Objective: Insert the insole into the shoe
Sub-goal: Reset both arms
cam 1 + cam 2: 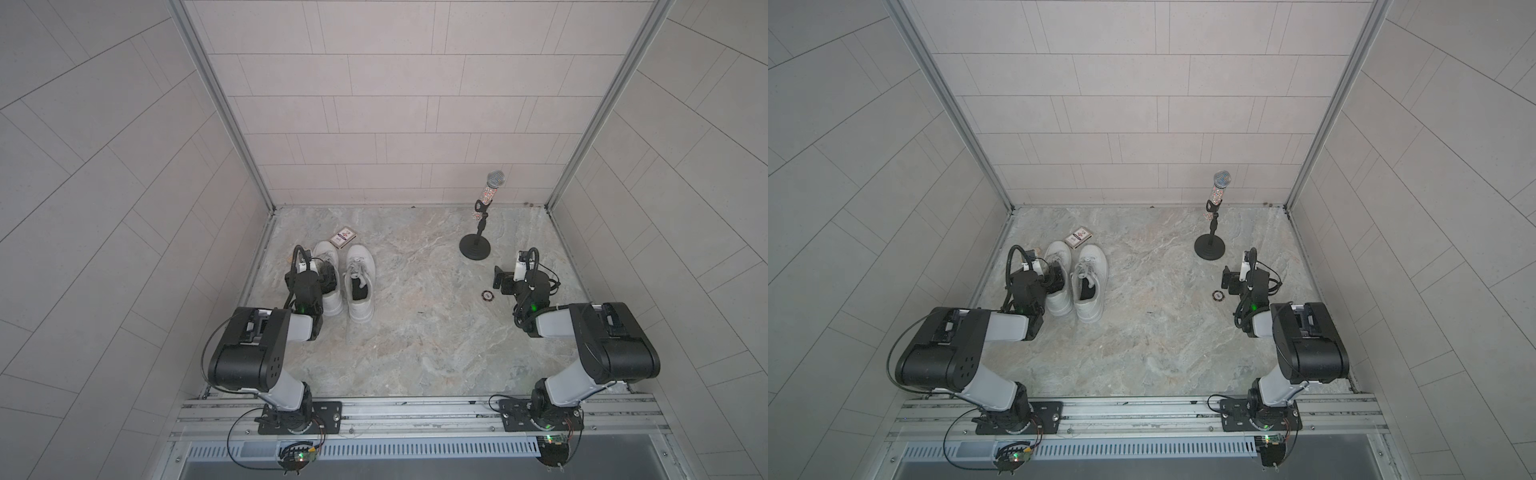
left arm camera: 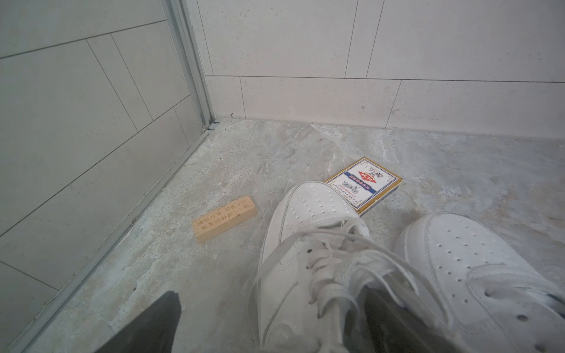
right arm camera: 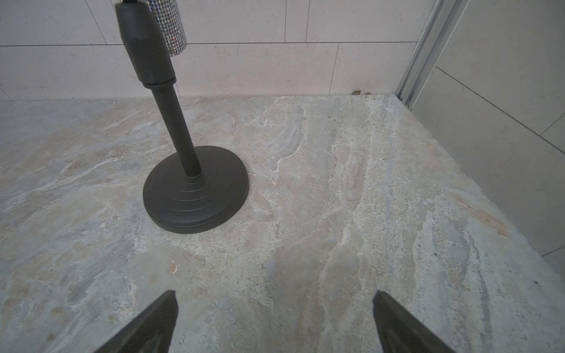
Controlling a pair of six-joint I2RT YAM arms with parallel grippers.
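Two white sneakers stand side by side at the table's left, toes toward the back wall. My left gripper (image 1: 328,276) (image 1: 1057,276) hangs open over the left shoe (image 1: 332,302) (image 2: 305,214) and hides its opening. In the left wrist view the gripper (image 2: 272,295) straddles that shoe's outer side wall, with one finger outside and the other among the laces at the opening. The right shoe (image 1: 360,266) (image 2: 458,250) shows a dark inside (image 1: 358,291), seemingly an insole. My right gripper (image 1: 498,278) (image 3: 275,293) is open and empty, low over bare table, far from the shoes.
A playing-card box (image 1: 343,240) (image 2: 363,183) touches the left shoe's toe. A wooden block (image 2: 224,218) lies between that shoe and the left wall. A microphone on a black round stand (image 1: 475,248) (image 3: 195,189) stands beyond my right gripper. A poker chip (image 1: 487,295) lies beside that gripper.
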